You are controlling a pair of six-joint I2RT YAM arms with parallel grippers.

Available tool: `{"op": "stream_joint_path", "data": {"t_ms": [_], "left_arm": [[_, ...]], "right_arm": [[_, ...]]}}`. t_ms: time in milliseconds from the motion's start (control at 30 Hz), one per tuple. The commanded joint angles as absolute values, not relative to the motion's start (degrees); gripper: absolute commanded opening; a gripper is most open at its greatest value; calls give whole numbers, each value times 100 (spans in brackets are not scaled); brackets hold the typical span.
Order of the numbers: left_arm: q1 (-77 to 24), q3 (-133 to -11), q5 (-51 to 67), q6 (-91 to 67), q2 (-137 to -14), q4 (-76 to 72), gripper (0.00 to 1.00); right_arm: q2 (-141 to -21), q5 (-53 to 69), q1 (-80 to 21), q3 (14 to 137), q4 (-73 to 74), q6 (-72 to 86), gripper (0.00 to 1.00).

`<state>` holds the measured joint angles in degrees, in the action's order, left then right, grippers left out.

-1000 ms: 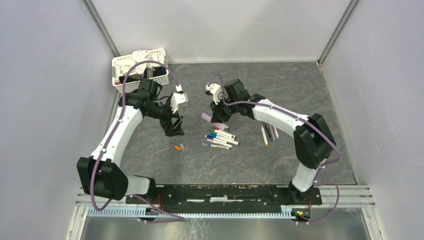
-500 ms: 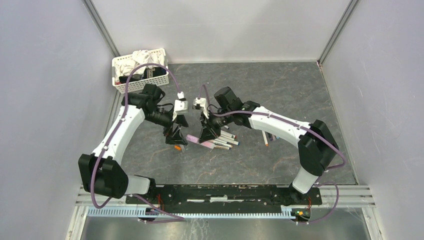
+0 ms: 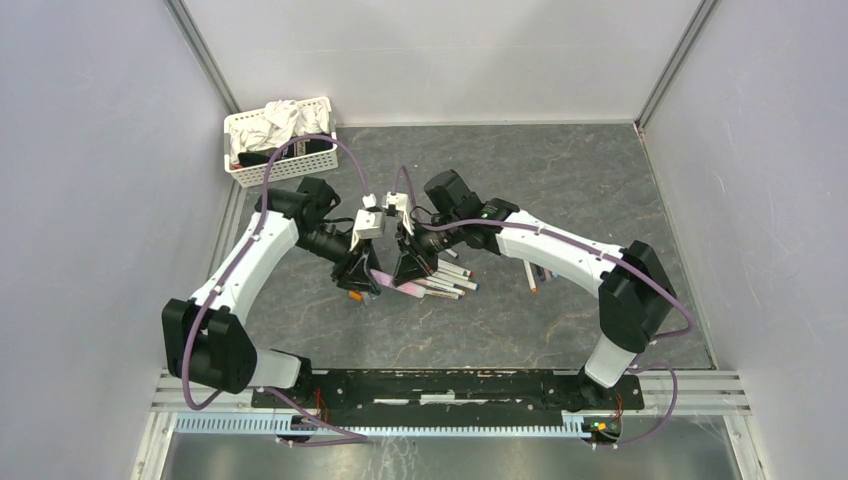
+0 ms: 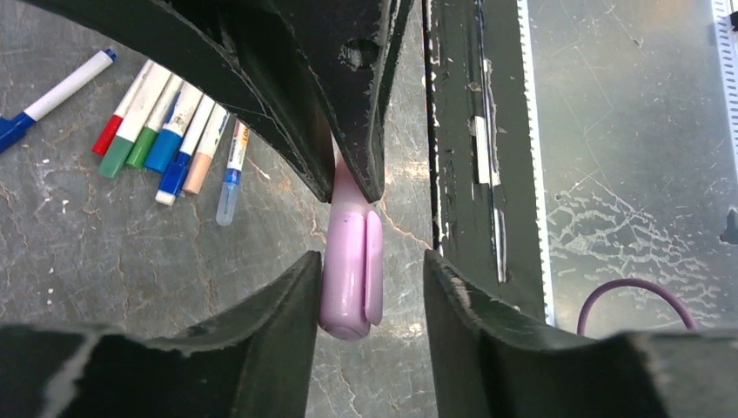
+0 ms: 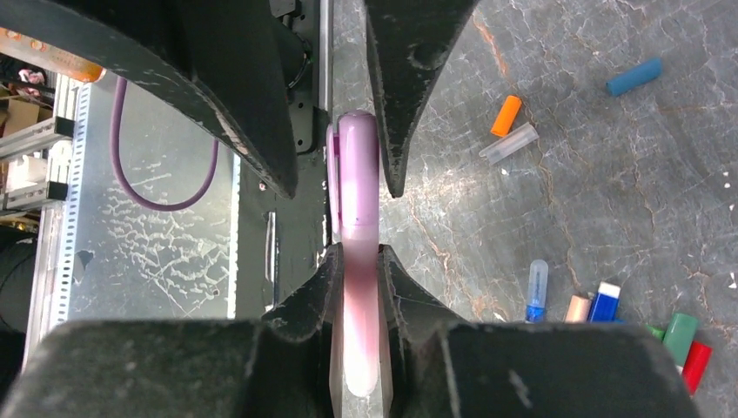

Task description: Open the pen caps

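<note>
My right gripper (image 5: 357, 254) is shut on the barrel of a pink pen (image 5: 358, 296), held well above the table. The pen's pink cap (image 4: 351, 270) points toward my left gripper (image 4: 370, 283). That gripper stands open around the cap: one finger touches its side, the other is still a small gap away. From above, both grippers meet at the pink pen (image 3: 384, 279) mid-table. Loose pen caps lie nearby: orange (image 5: 506, 115), blue (image 5: 634, 77) and clear (image 5: 509, 144).
A row of capped pens (image 4: 165, 122) lies beside the grippers, with several more pens (image 3: 540, 266) further right. A white basket (image 3: 322, 106) with crumpled cloth stands at the back left. An orange cap (image 3: 355, 296) lies just under the left gripper.
The right arm carried the pink pen left and up. The left gripper moved right onto the cap end and its jaws have narrowed around it.
</note>
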<state>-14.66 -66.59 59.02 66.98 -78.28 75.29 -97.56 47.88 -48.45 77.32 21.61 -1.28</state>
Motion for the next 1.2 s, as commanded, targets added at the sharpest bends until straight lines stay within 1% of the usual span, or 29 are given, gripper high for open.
{"op": "stream_joint_path", "data": {"t_ms": [0, 33, 100, 133, 167, 200, 300, 333, 400, 500, 600, 667, 700, 733, 800, 833, 867, 933, 967, 1033, 1100, 1167], "left_arm": [[-1665, -6841, 6012, 6790, -8026, 7625, 45], [-1682, -6865, 6007, 6793, -8047, 7632, 40], [-1733, -6897, 5990, 6783, -8095, 7640, 27], [-1759, -6913, 5979, 6780, -8113, 7654, 21], [-1778, -6935, 5963, 6772, -8132, 7661, 17], [-1783, -6961, 5951, 6768, -8157, 7685, 13], [-1784, -7096, 5879, 6721, -8169, 7740, 5], [-1784, -7135, 5848, 6676, -8161, 7743, 3], [-1782, -7183, 5827, 6615, -8127, 7730, 2], [-1784, -7185, 5823, 6479, -8051, 7647, 2], [-1780, -7164, 5831, 6219, -7964, 7485, 2], [-1782, -7148, 5847, 6118, -7888, 7431, 2], [-1782, -7134, 5874, 6104, -7847, 7425, 3], [-1784, -7114, 5916, 6088, -7796, 7420, 6], [-1784, -7074, 5952, 5996, -7705, 7376, 37], [-1792, -7051, 5957, 5967, -7652, 7360, 49], [-1793, -7023, 5959, 5958, -7599, 7344, 59], [-1807, -6974, 5938, 5912, -7501, 7228, 75], [-1834, -6963, 5915, 5862, -7464, 7160, 79], [-1910, -6968, 5860, 5770, -7456, 7051, 80], [-2007, -6991, 5782, 5655, -7493, 6949, 79], [-2099, -6996, 5687, 5573, -7533, 6874, 74]], "right_arm": [[-9686, 4847, -4965, 8082, 1976, -141, 5], [-9673, 4845, -4970, 8061, 1932, -121, 7], [-9607, 4842, -4966, 7950, 1739, -17, 14], [-9554, 4838, -4969, 7858, 1633, -9, 21], [-9493, 4808, -4964, 7740, 1504, 103, 29], [-9435, 4747, -4966, 7634, 1418, 156, 35], [-9255, 4569, -4933, 7223, 1316, 107, 45], [-9191, 4524, -4909, 7054, 1244, 107, 46], [-9087, 4518, -4867, 6737, 1087, 138, 46], [-8922, 4524, -4829, 6423, 779, 264, 42], [-8818, 4510, -4822, 6348, 669, 316, 41], [-8777, 4508, -4811, 6337, 588, 363, 37], [-8758, 4510, -4808, 6344, 527, 399, 32], [-8737, 4517, -4803, 6337, 448, 456, 25], [-8682, 4547, -4801, 6341, 325, 539, 15], [-8663, 4578, -4800, 6360, 296, 557, 12], [-8658, 4587, -4807, 6391, 317, 549, 8], [-8694, 4614, -4809, 6524, 489, 460, 4], [-8736, 4618, -4803, 6628, 673, 372, 3], [-8809, 4614, -4811, 6786, 929, 233, 1], [-8852, 4606, -4816, 6892, 1119, 139, 1], [-8856, 4590, -4810, 6964, 1231, 70, 0]]}}
